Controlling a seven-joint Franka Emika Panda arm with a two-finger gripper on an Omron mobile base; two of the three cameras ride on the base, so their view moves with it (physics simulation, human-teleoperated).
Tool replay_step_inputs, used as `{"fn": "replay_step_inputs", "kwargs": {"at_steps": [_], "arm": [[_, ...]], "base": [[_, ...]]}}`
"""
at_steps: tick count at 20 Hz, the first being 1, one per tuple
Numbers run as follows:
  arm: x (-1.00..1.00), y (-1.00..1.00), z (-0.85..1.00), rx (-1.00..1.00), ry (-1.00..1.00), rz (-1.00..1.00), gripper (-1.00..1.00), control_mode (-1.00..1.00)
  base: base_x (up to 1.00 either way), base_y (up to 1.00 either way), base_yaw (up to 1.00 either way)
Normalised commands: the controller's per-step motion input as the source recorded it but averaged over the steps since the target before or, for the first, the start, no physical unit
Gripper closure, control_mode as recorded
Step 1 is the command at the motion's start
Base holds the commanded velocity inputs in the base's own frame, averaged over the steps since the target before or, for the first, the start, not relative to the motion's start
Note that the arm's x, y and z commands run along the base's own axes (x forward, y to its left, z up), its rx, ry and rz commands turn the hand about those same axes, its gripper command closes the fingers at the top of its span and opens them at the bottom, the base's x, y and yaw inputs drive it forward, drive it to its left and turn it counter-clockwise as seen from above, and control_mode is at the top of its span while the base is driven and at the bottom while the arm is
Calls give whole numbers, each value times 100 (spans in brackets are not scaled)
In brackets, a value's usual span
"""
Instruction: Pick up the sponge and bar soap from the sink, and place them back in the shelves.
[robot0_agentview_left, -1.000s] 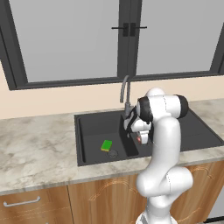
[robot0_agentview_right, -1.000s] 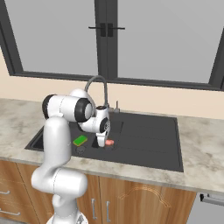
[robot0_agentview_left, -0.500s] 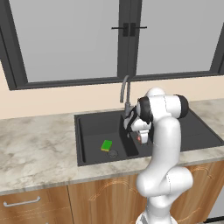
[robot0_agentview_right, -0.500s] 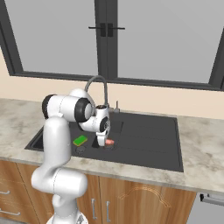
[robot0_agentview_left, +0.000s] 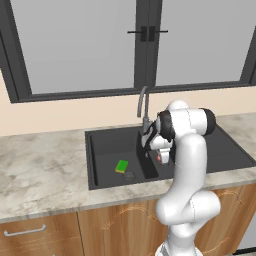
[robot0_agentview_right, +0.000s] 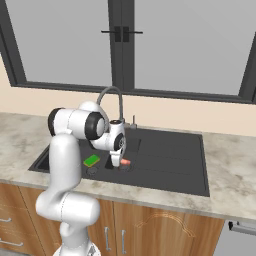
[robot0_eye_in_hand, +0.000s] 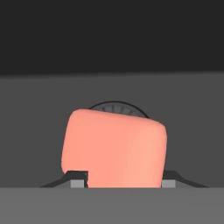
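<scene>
My tool (robot0_eye_in_hand: 122, 180) is reaching into the matte black sink (robot0_agentview_left: 110, 145), its fingertips flanking the smooth, rounded pink bar soap (robot0_eye_in_hand: 114, 148); whether they are gripping it I cannot tell. The green sponge (robot0_agentview_left: 121, 166) is lying in the neighbouring basin.

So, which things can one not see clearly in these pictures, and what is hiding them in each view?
- Left base view: the bar soap is a small pink spot; the arm covers the rest.
- Hand view: the drain is mostly hidden behind the soap; the soap's lower end is hidden behind the grey gripper body, so contact with the jaws cannot be judged.
- Right base view: the sponge is too small to show its underside.
- The shelves are outside all views.
</scene>
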Motion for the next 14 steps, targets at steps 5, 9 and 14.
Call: {"fn": "replay_step_inputs", "kwargs": {"at_steps": [5,9,14], "arm": [[0,0,0,0,0,0,100,-100],[0,0,1,0,0,0,100,-100],[-6,0,10,0,0,0,100,-100]], "base": [[0,0,0],[0,0,0],[0,0,0]]}}
